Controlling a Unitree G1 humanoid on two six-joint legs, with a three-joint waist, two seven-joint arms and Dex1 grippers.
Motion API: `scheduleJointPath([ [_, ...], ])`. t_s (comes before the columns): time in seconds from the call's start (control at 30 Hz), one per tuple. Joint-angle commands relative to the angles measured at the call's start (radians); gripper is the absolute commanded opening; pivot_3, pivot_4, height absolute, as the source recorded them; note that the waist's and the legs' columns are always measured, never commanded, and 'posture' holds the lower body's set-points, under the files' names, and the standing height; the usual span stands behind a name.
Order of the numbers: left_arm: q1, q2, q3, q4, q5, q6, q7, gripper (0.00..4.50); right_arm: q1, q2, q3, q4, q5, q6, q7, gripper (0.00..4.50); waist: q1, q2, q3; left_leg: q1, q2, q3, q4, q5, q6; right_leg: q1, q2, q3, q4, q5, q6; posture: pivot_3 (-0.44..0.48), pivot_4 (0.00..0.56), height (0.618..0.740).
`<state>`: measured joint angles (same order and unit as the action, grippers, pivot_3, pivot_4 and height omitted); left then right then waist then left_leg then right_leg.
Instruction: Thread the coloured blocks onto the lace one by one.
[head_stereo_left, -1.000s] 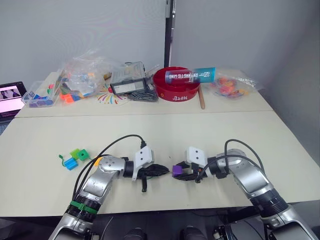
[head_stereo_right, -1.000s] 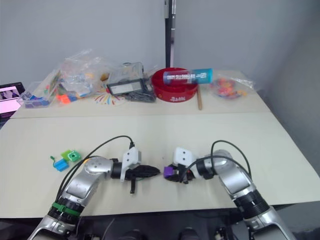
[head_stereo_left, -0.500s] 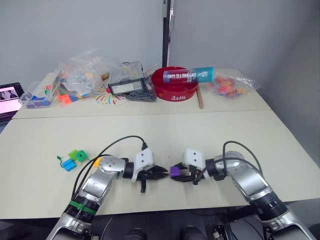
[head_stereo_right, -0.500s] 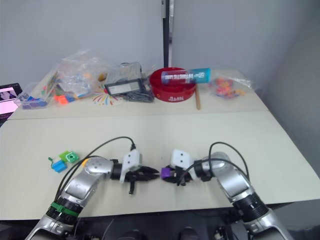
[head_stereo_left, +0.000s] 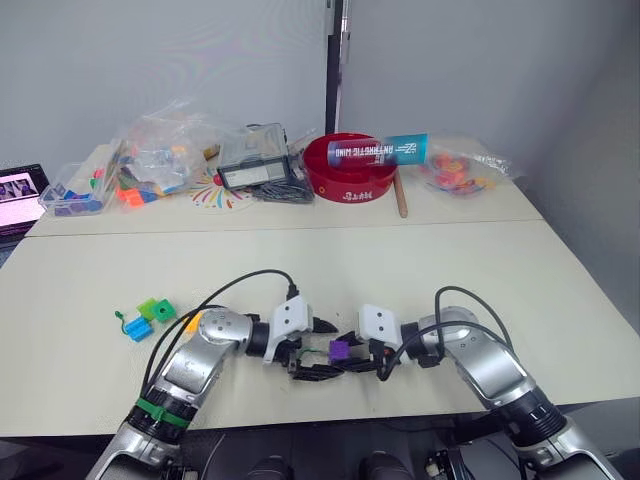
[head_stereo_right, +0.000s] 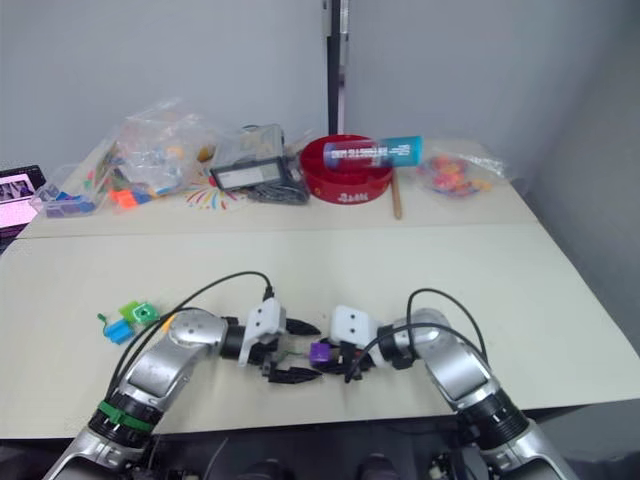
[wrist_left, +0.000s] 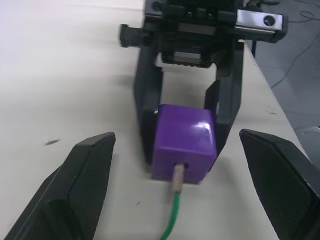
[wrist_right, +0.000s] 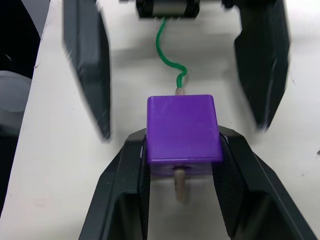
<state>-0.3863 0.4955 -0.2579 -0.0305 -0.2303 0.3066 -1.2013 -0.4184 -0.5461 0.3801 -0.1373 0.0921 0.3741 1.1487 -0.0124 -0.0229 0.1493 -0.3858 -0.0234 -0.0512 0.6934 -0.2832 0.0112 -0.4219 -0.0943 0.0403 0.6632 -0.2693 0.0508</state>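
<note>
Near edge of the pale tabletop (head_stereo_left: 420, 270), centre: the two grippers face each other, tips close.

Right gripper (wrist_right: 182, 165) — its two black fingers clenched on the small purple plastic cube (wrist_right: 184, 129), one on each side of the cube. In the head view the cube (head_stereo_left: 339, 349) sits just above the table between the two arms.

The thin green lace (wrist_right: 170, 55) runs from the left gripper's side into the cube; its pale stiff tip (wrist_right: 181, 183) pokes out of the cube's hole on the side facing the right wrist, so the lace passes through the cube. From the left wrist camera the green string (wrist_left: 172, 215) enters the hole in the cube's facing side.

Left gripper (wrist_left: 182, 192) — released, black fingers spread wide on either side of the lace, touching neither cube nor string.

Well to the left on the same table: a small cluster of plastic blocks — a light green one (head_stereo_left: 154, 309), a blue one (head_stereo_left: 139, 328), another green piece beside them, and an orange-yellow one (head_stereo_left: 195, 321) close by the left arm.

Far side of the table: clear bags of coloured toy pieces (head_stereo_left: 165, 155), a red round bowl (head_stereo_left: 352, 170) with a blue-capped tube (head_stereo_left: 380, 150) lying across it.
</note>
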Motion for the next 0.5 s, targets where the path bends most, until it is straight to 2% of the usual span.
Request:
scheduleJointPath([
  [0.03,-0.006,0.037,0.018,-0.044,-0.035,0.011,-0.029,4.2,-0.003,-0.009,-0.01,-0.027,0.016,-0.017,0.002,1.2,0.0,0.0,0.0,0.0,0.0,0.0,0.0,0.0,0.0,0.0,0.0,0.0,0.0,0.0,0.0,0.0,0.15,0.74],
  [0.23,0.014,0.09,0.012,-0.015,-0.031,-0.018,-0.062,4.2,-0.008,-0.017,-0.013,-0.016,0.014,-0.023,0.007,1.2,0.0,0.0,0.0,0.0,0.0,0.0,0.0,0.0,0.0,0.0,0.0,0.0,0.0,0.0,0.0,0.0,0.15,0.74],
  [0.37,0.004,0.07,-0.003,0.01,-0.021,-0.039,-0.05,4.2,-0.011,-0.033,-0.012,-0.011,0.01,-0.026,0.014,1.2,0.002,0.0,0.0,0.0,0.0,0.0,0.0,0.0,0.0,0.0,0.0,0.0,0.0,0.0,0.0,0.0,0.15,0.74],
  [0.4,0.004,0.066,-0.006,0.01,-0.02,-0.042,-0.049,3.61,-0.011,-0.036,-0.011,-0.011,0.009,-0.026,0.015,1.2,0.001,0.0,0.0,0.0,0.0,0.0,0.0,0.0,0.0,0.0,0.0,0.0,0.0,0.0,0.0,0.0,0.15,0.74],
  [0.5,0.001,0.048,-0.017,0.014,-0.017,-0.036,-0.047,2.63,-0.012,-0.043,-0.011,-0.01,0.01,-0.027,0.018,1.2,0.001,0.0,0.0,0.0,0.0,0.0,0.0,0.0,0.0,0.0,0.0,0.0,0.0,0.0,0.0,0.0,0.15,0.74],
])
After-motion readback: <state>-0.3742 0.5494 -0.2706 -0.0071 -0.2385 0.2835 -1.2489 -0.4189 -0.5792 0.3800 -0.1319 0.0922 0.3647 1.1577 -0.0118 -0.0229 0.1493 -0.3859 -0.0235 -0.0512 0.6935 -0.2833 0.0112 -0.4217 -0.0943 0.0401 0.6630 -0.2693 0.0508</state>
